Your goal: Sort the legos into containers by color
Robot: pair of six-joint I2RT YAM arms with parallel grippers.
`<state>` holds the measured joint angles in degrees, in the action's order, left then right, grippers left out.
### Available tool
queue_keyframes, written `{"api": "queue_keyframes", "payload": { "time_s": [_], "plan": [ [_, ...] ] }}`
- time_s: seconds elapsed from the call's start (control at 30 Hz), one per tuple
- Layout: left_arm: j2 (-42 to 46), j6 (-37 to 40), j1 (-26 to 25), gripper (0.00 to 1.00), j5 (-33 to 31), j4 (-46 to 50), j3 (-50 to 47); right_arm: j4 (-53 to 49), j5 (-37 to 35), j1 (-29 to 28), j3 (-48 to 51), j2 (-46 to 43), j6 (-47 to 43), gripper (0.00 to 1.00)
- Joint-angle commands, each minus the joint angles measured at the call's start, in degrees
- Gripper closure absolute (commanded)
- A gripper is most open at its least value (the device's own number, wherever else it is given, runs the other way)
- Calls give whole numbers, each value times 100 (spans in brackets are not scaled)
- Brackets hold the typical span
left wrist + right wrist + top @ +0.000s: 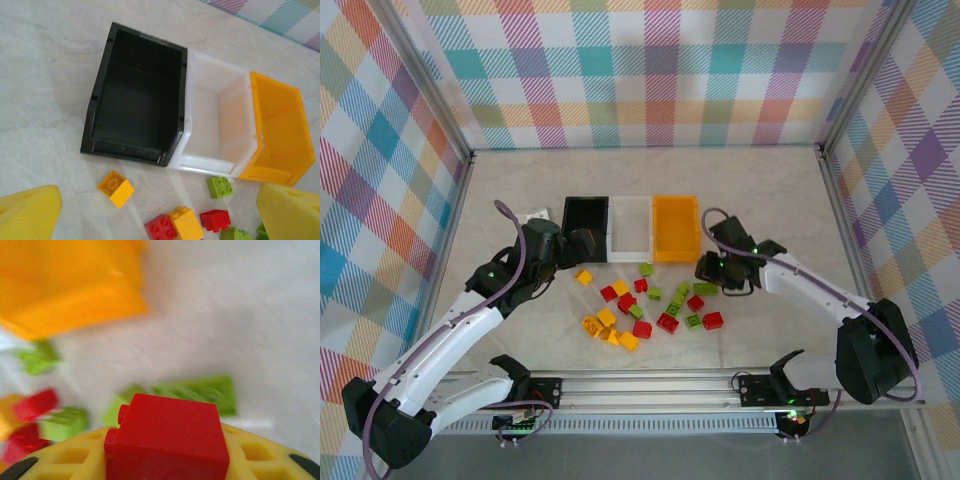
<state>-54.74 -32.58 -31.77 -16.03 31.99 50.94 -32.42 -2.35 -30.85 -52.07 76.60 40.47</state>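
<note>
Red, yellow and green legos (642,310) lie scattered on the table in front of three containers set side by side: a black bin (567,228), a white bin (630,226) and an orange bin (676,226). All three bins look empty. My right gripper (167,452) is shut on a red lego (167,432), clamped between its yellow fingers (260,452); it hovers just right of the pile, below the orange bin (65,290). My left gripper (160,222) stands open near the black bin (132,150), above a lone yellow lego (116,188), with nothing between its fingers (25,215).
A long green brick (705,288) lies just under the right gripper (715,270). The white bin (207,165) and orange bin (272,172) touch each other. Checked walls enclose the table on three sides. A metal rail (650,385) runs along the near edge.
</note>
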Motion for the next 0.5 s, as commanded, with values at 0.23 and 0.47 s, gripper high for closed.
{"api": "queue_keyframes", "payload": {
  "time_s": [0.23, 0.47],
  "plan": [
    [55, 17, 13, 0, -23, 869, -333, 251, -7, -35, -2488, 2335, -773, 58],
    [-177, -25, 13, 0, 31, 994, -532, -55, -403, -34, -3550, 3251, -751, 35]
  ]
}}
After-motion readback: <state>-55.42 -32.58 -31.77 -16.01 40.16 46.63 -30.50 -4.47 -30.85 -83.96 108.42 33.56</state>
